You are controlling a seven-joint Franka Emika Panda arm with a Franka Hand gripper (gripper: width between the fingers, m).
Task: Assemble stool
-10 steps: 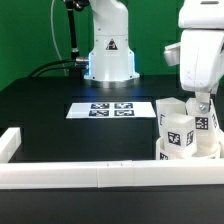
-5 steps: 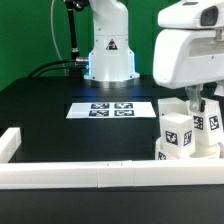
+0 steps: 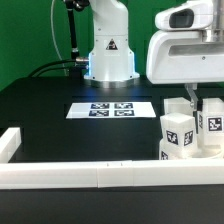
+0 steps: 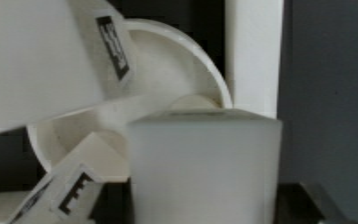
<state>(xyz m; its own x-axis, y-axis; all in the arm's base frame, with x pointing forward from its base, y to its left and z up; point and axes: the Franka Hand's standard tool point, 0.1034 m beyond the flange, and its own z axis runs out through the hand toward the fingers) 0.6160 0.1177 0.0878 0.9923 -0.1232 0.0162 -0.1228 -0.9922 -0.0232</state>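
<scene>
The white stool seat (image 3: 166,153) lies at the exterior view's right, behind the front rail, with legs standing upright on it. A tagged leg (image 3: 178,135) stands in front and another tagged leg (image 3: 212,125) stands to the right. My gripper (image 3: 189,103) reaches down from above among them and appears shut on the tagged leg at the right. In the wrist view that white leg (image 4: 202,165) fills the space between the jaws. The seat's curved rim (image 4: 179,60) and a tagged leg (image 4: 69,190) show beside it.
The marker board (image 3: 110,109) lies flat mid-table. A long white rail (image 3: 90,176) runs along the front, with a corner piece (image 3: 10,143) at the exterior view's left. The arm's base (image 3: 108,50) stands at the back.
The hand has turned about its own axis over the legs and shifted a little to the exterior view's right. The seat and the legs have shifted a little, and the right leg has turned.
</scene>
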